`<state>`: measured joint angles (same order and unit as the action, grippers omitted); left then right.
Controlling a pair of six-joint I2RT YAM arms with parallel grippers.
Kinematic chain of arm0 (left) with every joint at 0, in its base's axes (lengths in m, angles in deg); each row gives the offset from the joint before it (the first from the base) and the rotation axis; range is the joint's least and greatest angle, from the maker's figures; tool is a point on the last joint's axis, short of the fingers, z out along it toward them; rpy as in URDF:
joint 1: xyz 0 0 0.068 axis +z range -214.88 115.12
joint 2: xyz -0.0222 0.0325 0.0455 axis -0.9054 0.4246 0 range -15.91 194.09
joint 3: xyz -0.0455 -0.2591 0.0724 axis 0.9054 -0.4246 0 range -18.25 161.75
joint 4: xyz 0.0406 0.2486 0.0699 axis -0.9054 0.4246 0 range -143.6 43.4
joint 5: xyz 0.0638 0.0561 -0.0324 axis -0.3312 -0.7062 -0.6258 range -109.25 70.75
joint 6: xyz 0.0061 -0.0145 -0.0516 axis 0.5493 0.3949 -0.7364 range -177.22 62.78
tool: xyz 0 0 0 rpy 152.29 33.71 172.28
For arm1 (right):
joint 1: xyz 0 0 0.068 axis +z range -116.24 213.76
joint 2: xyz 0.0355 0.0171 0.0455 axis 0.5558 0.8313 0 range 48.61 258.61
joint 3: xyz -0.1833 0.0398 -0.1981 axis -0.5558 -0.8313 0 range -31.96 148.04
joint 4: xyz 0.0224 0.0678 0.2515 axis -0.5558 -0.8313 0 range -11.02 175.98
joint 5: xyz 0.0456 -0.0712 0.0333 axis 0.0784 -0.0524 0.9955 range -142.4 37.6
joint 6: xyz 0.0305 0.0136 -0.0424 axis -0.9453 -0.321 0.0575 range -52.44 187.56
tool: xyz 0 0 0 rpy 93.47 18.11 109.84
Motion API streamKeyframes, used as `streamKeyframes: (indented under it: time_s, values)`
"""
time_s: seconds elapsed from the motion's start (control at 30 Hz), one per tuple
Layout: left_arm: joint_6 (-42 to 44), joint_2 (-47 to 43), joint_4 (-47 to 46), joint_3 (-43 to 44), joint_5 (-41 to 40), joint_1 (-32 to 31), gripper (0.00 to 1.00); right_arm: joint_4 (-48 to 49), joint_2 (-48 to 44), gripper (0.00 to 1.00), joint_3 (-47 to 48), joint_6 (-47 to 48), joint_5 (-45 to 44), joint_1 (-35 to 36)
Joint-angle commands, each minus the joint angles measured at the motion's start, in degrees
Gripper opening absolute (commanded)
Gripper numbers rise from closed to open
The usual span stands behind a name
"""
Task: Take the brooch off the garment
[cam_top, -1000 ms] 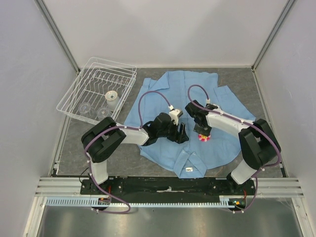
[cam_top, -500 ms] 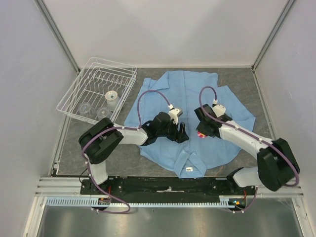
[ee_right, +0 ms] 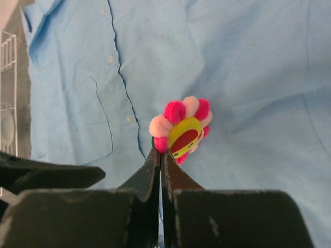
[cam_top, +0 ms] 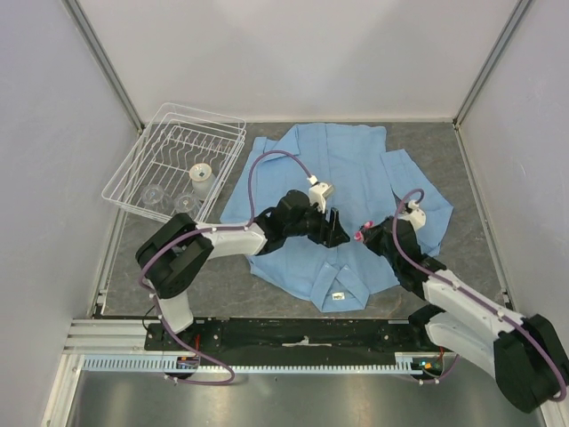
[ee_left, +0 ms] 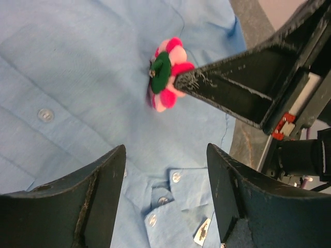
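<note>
The light blue shirt (cam_top: pixel 338 169) lies spread on the table, collar toward me. My right gripper (cam_top: pixel 366 234) is shut on the lower edge of the pink-red flower brooch (cam_top: pixel 362 233) and holds it just above the shirt's right side. In the right wrist view the brooch (ee_right: pixel 181 129) shows its yellow centre above my shut gripper (ee_right: pixel 160 153), with flat fabric (ee_right: pixel 248 62) behind. The left wrist view shows the brooch's green back (ee_left: pixel 161 72). My left gripper (cam_top: pixel 332 228) is open and empty over the shirt's button placket (ee_left: pixel 155 206), jaws wide apart.
A white wire dish rack (cam_top: pixel 178 160) holding glasses and a small cup stands at the back left. The white collar label (cam_top: pixel 339 296) lies near the front edge. Grey walls close in the left, right and back.
My right arm has risen slightly with the brooch in its jaws, just above the shirt's chest. The shirt has shifted slightly. My left gripper has edged right.
</note>
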<state>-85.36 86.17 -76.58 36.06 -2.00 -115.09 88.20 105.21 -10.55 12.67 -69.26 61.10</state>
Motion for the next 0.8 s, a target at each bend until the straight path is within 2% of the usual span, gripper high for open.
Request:
streamKeyframes:
  time_s: [0.0, 0.1, 0.27, 0.47, 0.6, 0.77]
  values:
    - [-1.83, 2.76, -1.8, 3.88, 3.13, 0.12, 0.7, 7.19, -9.21, 0.0, -6.2, -1.97, 0.25, -0.7]
    - [-2.18, 3.73, -1.8, 4.84, 4.1, 0.29, 0.67, 0.52, -12.65, 0.0, -7.26, -3.64, -0.71, -0.96]
    - [-2.45, 4.79, -1.54, 6.34, 5.77, 0.29, 0.63, -8.97, -12.66, 0.03, -7.35, -6.88, -0.19, -1.32]
    - [-2.62, 6.98, -1.63, 8.01, 7.96, 0.29, 0.54, -14.07, -10.81, 0.06, -6.21, -8.39, 1.83, -1.41]
    - [-2.8, 8.31, -2.32, 8.63, 9.28, 0.21, 0.5, -16.63, -11.16, 0.15, -5.41, -6.9, 0.96, -1.41]
    - [-3.32, 9.8, -4.52, 8.19, 11.13, 0.21, 0.45, -17.95, -11.33, 0.18, -4.71, -4.97, 0.87, -1.4]
